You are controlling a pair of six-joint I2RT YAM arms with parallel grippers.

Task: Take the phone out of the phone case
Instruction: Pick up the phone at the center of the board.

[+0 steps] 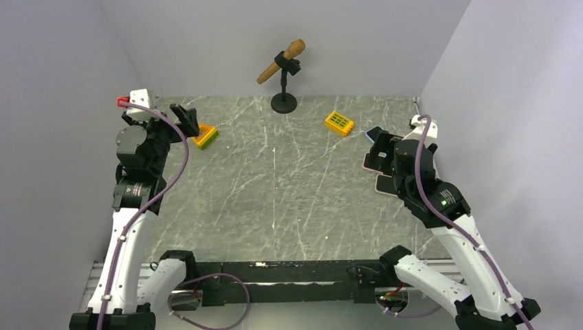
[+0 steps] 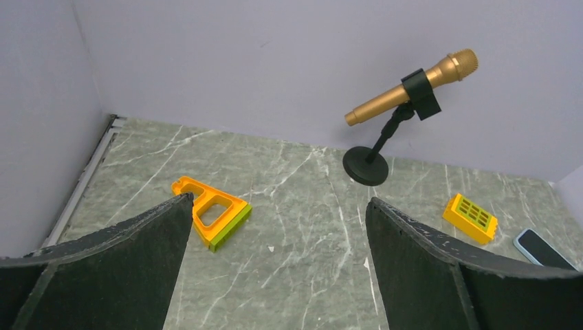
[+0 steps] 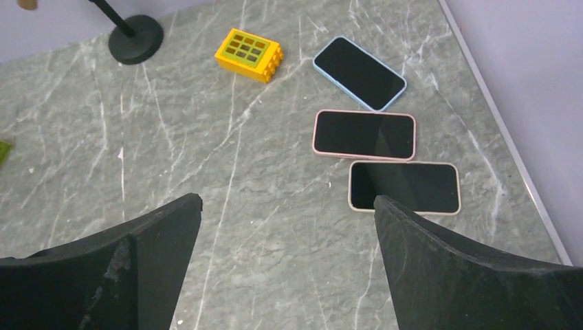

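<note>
Lying flat: three cased phones (image 3: 359, 71) (image 3: 364, 134) (image 3: 403, 187), two blocks (image 1: 339, 123) (image 1: 204, 135).

The top camera looks down from high at the near edge, far enough to hold the whole table (image 1: 289, 199). The left wrist camera sits at the left, facing the back wall (image 2: 275, 55). The right wrist camera tilts steeply down, close over the phones (image 3: 364, 134). All three share the brick (image 1: 339, 123) and mic stand (image 1: 283, 102).
</note>
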